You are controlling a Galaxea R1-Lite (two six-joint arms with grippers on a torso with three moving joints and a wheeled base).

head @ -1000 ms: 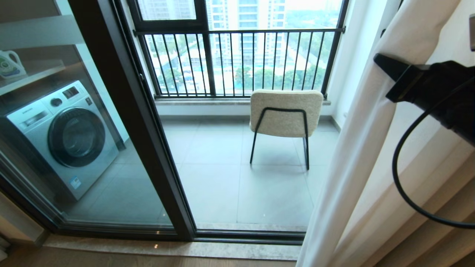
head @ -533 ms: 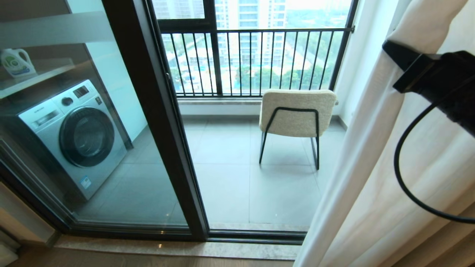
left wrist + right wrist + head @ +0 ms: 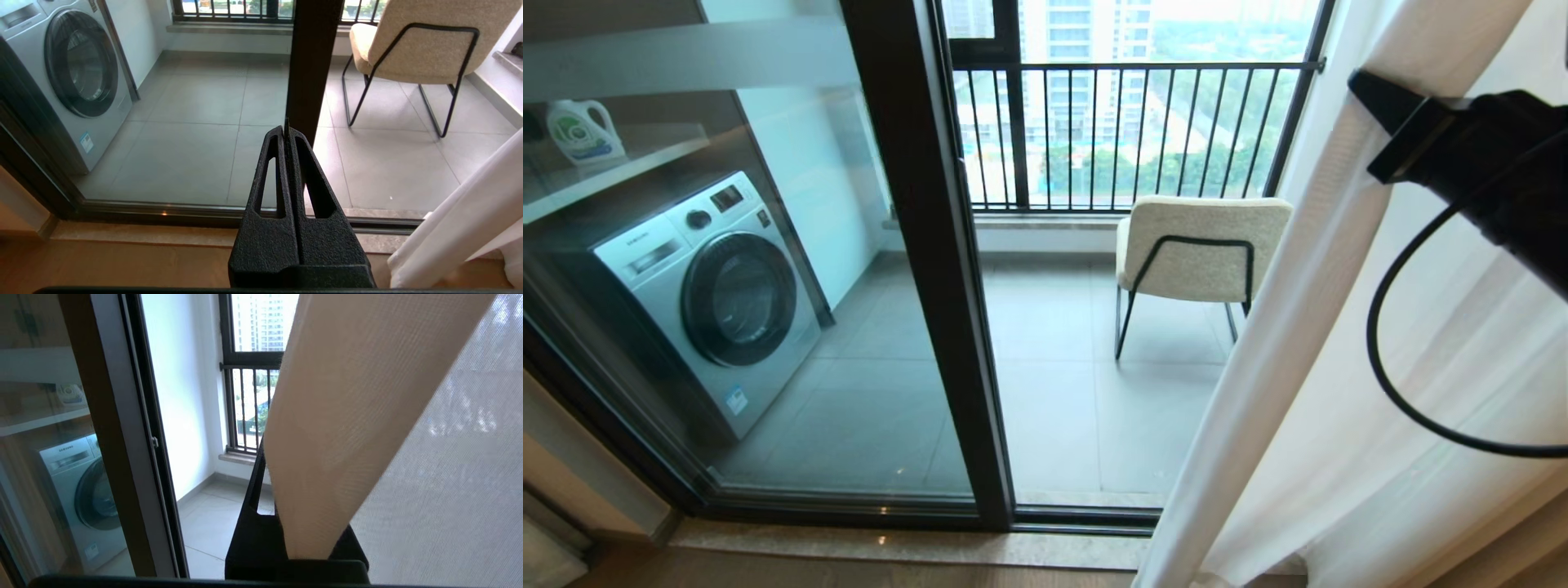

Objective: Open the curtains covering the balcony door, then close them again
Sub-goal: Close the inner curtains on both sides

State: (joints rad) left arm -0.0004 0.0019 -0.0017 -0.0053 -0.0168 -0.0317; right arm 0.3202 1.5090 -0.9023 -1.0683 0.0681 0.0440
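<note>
Currently, the right gripper [image 3: 1372, 94], at the upper right of the head frame, is clamped on the leading edge of the curtains [image 3: 1307, 343], which hang bunched along the frame's right side. The left gripper [image 3: 287, 134] sits low at centre in its wrist view, fingers pressed together, holding nothing. Beyond stands the balcony door [image 3: 931, 269], uncovered. Farther out are a washing machine [image 3: 711, 294] at left, a chair [image 3: 1201, 249] and the railing [image 3: 1127, 131].

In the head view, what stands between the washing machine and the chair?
The balcony door's dark vertical frame post; the washing machine sits behind its glass, the chair beyond.
</note>
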